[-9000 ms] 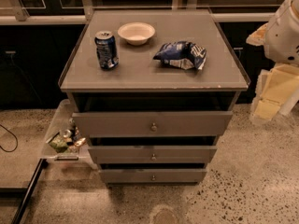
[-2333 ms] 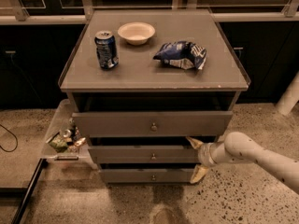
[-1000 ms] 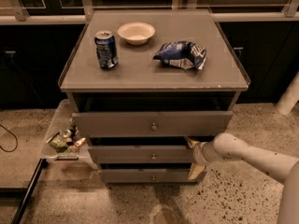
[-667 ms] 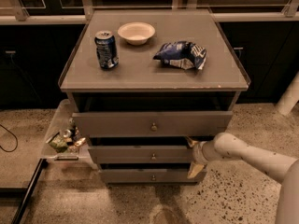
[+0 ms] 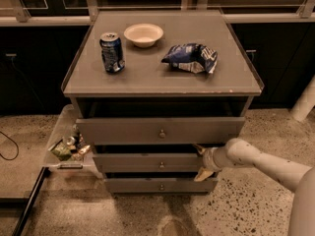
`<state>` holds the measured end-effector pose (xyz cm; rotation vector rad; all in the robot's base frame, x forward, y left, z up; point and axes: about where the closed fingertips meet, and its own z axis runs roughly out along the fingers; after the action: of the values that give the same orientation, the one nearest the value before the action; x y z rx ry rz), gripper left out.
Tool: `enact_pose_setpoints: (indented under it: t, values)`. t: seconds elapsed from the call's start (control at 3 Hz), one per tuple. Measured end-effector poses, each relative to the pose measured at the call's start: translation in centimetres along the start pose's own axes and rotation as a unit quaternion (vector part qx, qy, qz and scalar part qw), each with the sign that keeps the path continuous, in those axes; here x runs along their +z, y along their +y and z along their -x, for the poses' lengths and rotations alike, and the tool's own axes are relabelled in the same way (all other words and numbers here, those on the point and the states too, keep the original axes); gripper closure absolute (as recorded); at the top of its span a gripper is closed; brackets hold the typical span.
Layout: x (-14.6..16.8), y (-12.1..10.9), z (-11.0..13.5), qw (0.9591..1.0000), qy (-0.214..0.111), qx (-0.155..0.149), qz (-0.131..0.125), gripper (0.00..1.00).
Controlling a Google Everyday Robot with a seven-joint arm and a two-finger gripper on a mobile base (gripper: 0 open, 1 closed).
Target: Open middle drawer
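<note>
Three drawer fronts face me, and the middle drawer (image 5: pixel 147 162) lies between the tallest front (image 5: pixel 123 130) above it and the narrowest front (image 5: pixel 142 185) below it, with its small round knob (image 5: pixel 161 164) at its centre. My hand (image 5: pixel 201 162) sits at the middle drawer's right end, on a pale arm (image 5: pixel 261 162) that stretches off to the right of it. The fingers (image 5: pixel 202 174) are spread, one tip just above the middle drawer's top edge and the other just below its bottom edge, so the front's right end lies between them; I cannot tell whether either tip touches it. A dark gap shows just above the middle drawer. Higher above the middle drawer, the desk (image 5: pixel 147 82) carries a blue can (image 5: pixel 112 52) standing upright to the left, a pale bowl (image 5: pixel 143 34) further back, and a crumpled blue bag (image 5: pixel 191 58) to the right. Left of the middle drawer, a clear tray (image 5: pixel 56 134) holds small clutter.
</note>
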<state>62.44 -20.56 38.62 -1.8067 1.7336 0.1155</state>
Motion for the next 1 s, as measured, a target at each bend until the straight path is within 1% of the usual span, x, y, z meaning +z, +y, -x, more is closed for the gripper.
enact_pose_setpoints:
  t: [0.67, 1.0]
  values:
    - [-0.31, -0.22, 0.19, 1.0000, -0.001, 0.000, 0.001, 0.66]
    - [-0.55, -0.55, 0.33, 1.0000, -0.001, 0.000, 0.001, 0.62]
